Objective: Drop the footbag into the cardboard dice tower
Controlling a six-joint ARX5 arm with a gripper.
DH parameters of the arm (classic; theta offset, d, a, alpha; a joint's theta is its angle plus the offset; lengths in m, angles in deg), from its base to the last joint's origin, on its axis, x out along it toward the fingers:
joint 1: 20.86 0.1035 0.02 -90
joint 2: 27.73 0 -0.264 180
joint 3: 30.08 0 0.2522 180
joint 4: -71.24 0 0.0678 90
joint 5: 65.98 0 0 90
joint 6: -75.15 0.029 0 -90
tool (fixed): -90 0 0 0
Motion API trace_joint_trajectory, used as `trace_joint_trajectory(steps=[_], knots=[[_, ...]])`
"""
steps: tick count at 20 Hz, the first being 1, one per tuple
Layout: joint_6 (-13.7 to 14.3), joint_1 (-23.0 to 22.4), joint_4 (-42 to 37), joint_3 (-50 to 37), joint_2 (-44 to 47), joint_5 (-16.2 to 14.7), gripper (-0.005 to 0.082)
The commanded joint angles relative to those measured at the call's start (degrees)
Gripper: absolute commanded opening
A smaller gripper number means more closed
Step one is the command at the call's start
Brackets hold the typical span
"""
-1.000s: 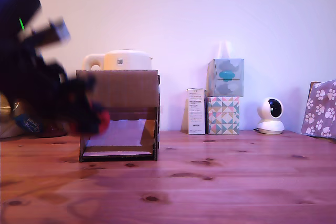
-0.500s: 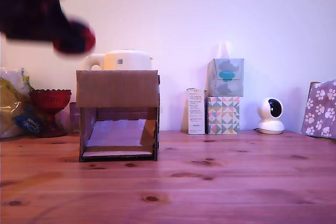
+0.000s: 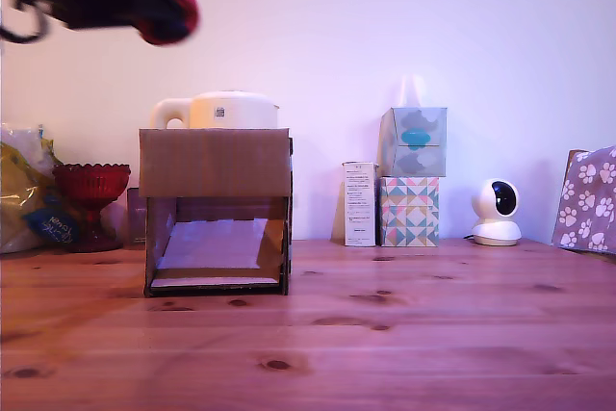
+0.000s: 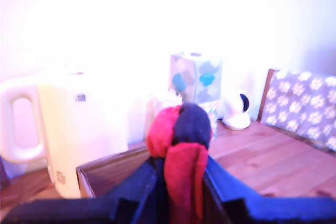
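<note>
The red and black footbag (image 3: 167, 10) hangs high in the air at the exterior view's upper left, held in my gripper (image 3: 154, 9), whose dark body is blurred. In the wrist view the footbag (image 4: 180, 129) sits squeezed between my two dark fingers (image 4: 137, 184), so my gripper (image 4: 181, 182) is shut on it. The brown cardboard dice tower (image 3: 217, 163) stands on the wooden table well below the footbag, its lower front opening showing a pale ramp. The tower's open top rim (image 4: 110, 165) lies below the footbag in the wrist view.
A cream kettle (image 3: 219, 111) stands behind the tower. A red glass bowl (image 3: 91, 183) and bags are at the exterior view's left. Stacked patterned tissue boxes (image 3: 411, 175), a small white box (image 3: 359, 203), a white camera (image 3: 497, 212) and a paw-print cushion (image 3: 587, 199) line the back right.
My gripper has risen with the footbag from beside the tower's front to high above it, and shifted slightly toward the exterior view's right.
</note>
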Motion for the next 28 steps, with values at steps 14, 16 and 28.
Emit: trace_joint_trajectory(steps=[14,16,28], knots=[[3.17,3.28,36.89,35.80,23.52,-0.76,0.0169],[3.13,3.28,37.90,36.17,23.43,-1.01,0.0664],[3.82,3.10,51.67,36.72,15.85,-8.33,-0.0020]])
